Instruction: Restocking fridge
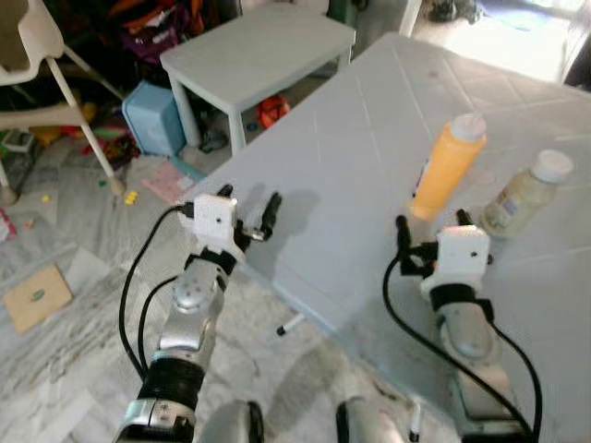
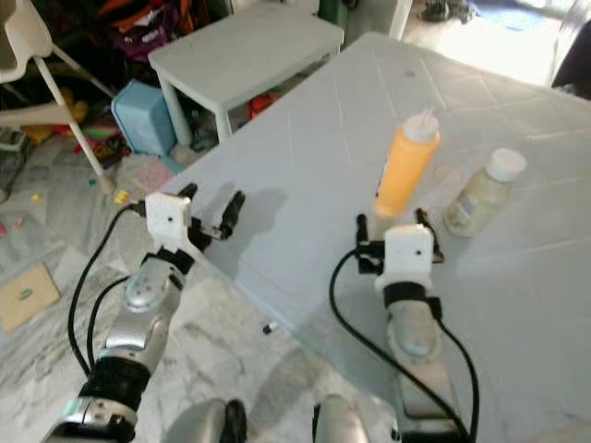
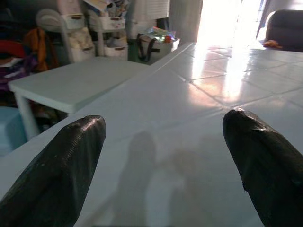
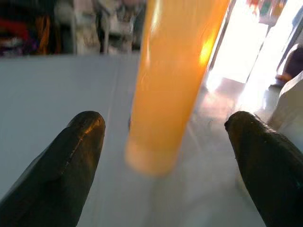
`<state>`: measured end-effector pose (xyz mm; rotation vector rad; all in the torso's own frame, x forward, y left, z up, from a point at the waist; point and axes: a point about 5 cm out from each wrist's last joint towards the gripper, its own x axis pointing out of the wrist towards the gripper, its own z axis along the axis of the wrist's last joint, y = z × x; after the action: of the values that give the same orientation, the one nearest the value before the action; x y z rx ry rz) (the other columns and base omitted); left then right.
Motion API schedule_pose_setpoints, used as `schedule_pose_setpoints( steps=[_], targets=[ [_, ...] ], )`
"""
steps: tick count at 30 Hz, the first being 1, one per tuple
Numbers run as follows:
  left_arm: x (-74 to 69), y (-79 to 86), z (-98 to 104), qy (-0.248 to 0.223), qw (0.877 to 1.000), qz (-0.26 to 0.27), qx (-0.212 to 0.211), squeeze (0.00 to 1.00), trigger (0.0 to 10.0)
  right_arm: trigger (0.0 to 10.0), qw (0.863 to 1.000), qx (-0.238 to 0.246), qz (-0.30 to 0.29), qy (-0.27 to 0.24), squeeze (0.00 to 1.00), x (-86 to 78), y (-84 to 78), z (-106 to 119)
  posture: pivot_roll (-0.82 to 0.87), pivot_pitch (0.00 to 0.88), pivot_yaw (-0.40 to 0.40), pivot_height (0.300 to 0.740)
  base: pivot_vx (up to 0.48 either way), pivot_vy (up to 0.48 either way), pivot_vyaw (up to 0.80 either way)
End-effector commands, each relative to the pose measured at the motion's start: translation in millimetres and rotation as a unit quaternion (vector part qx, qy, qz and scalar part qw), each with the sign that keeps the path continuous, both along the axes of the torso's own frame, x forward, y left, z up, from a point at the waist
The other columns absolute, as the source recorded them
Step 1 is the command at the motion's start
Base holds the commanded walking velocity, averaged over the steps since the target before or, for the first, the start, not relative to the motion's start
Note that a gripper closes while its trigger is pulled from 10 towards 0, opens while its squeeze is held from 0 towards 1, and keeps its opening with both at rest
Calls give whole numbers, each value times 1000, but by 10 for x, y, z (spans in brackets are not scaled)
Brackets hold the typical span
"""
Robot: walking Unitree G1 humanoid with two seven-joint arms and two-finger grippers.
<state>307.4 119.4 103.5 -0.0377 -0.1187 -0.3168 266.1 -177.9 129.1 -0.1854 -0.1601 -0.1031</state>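
Right end effector [image 1: 431, 229] spread before upright orange bottle [image 1: 447, 167], white cap.

Both silver arms reach forward from the lower edge of the head views. The left arm rises from the bottom left, bent slightly inward, black cables looping off its wrist; the left gripper [image 1: 259, 214] sits left of centre, its two black fingers spread apart and pointing toward the upper right. The right arm comes up from the bottom right, nearly straight, with a cable curving along its left side. The right gripper [image 1: 432, 226] lies right of centre, its fingers [image 4: 66, 165] parted wide.
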Motion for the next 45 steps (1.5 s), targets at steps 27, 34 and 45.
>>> schedule_pose_setpoints(
  steps=[27,34,45],
  targets=[
    [-18,9,7,9,1000,-10,9,0,10000,10000,998,-20,2,-62,0,467,-143,456,-77,139,27,740,0,0,0],
    [-31,2,1,12,1000,-14,11,0,10000,10000,998,-20,9,-65,0,597,-137,522,-71,147,29,740,0,0,0],
    [-45,-2,1,14,1000,-16,14,0,10000,0,997,-21,13,-77,0,777,-148,671,-64,153,25,740,0,0,0]
  ],
)
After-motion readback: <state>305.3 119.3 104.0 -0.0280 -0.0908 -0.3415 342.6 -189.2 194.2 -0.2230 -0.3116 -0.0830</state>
